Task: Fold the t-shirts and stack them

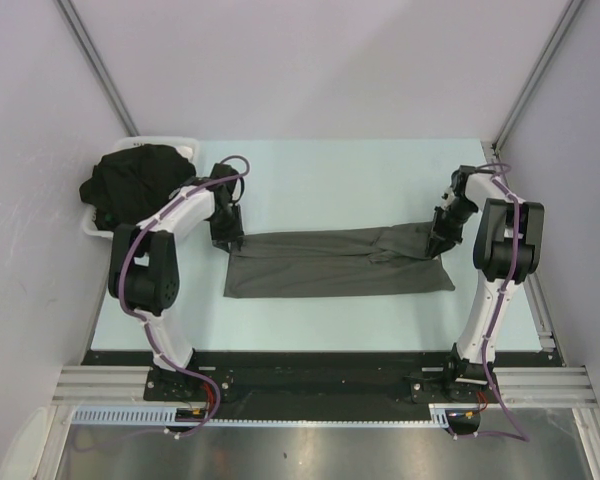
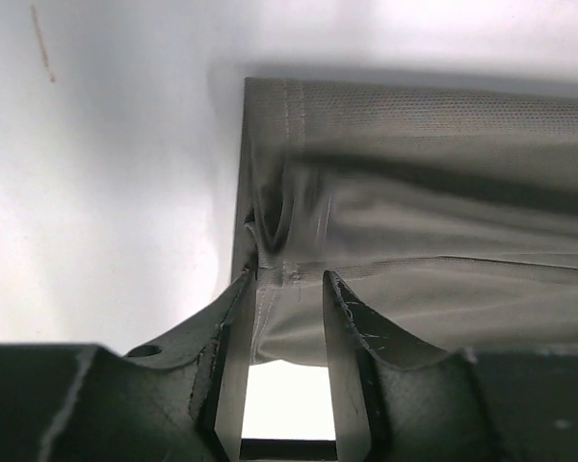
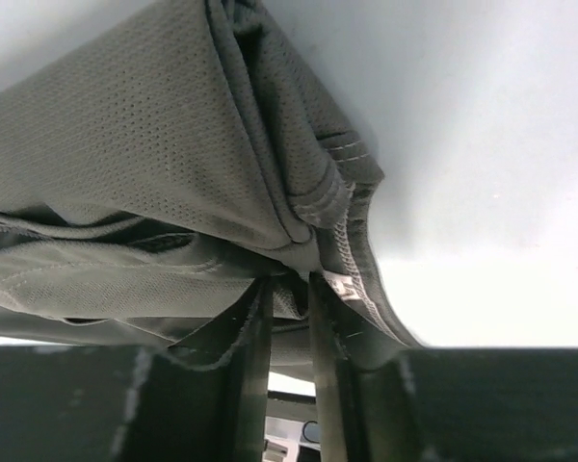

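White tray at the far-left corner of a pale blue table, plain walls around.

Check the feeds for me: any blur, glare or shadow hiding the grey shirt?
Top external: sharp, even light, grey t-shirt clear; black pile too dark for detail. Left wrist: weave sharp, a shadow band along the shirt's far edge, left gripper dark and soft. Right wrist: weave crisp, right gripper blurred.

Left arm and right arm extended low, left fingers parted, right fingers narrowly parted
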Robot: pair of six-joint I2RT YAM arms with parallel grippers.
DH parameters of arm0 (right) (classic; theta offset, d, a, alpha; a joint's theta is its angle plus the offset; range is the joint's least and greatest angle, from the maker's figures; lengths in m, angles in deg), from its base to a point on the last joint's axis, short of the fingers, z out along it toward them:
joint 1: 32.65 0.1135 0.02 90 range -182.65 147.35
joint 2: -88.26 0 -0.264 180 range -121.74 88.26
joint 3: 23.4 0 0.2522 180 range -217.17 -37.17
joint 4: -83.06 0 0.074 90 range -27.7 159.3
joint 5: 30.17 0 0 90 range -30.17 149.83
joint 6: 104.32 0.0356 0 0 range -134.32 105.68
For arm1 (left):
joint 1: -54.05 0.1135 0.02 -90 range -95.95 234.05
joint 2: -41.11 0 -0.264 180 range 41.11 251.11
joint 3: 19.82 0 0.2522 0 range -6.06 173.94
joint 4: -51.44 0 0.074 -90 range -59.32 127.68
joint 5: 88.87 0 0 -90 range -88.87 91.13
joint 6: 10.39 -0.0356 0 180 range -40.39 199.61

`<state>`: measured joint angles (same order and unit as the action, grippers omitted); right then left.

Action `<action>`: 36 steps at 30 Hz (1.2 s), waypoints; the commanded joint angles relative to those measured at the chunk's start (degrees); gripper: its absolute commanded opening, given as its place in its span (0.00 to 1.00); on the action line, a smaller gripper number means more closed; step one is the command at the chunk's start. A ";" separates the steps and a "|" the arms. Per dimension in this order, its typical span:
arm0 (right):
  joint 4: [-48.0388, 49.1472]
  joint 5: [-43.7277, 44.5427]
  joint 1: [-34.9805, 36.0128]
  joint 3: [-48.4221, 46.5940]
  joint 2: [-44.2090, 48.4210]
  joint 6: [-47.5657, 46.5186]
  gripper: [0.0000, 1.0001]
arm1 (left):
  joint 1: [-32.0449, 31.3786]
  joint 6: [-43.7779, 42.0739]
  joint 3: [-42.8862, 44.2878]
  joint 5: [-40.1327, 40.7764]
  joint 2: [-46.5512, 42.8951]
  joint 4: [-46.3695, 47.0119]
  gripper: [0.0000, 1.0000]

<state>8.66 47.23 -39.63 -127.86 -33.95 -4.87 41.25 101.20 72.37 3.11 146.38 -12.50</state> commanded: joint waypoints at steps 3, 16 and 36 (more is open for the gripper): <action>-2.46 2.49 -0.31 -5.27 1.27 0.30 0.29 | -0.30 0.65 2.07 3.91 -3.41 -2.21 0.41; -4.14 7.33 -0.49 -10.30 2.68 0.39 0.31 | -0.56 0.92 7.87 0.84 -1.13 -0.72 0.42; 6.32 8.47 -1.28 -2.12 1.19 0.65 0.51 | -0.65 -0.23 7.00 1.01 -2.88 -0.10 0.52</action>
<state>12.37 56.81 -40.92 -131.16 -33.65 -4.91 40.88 101.09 79.02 4.38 145.84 -13.55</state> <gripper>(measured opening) 0.505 0.515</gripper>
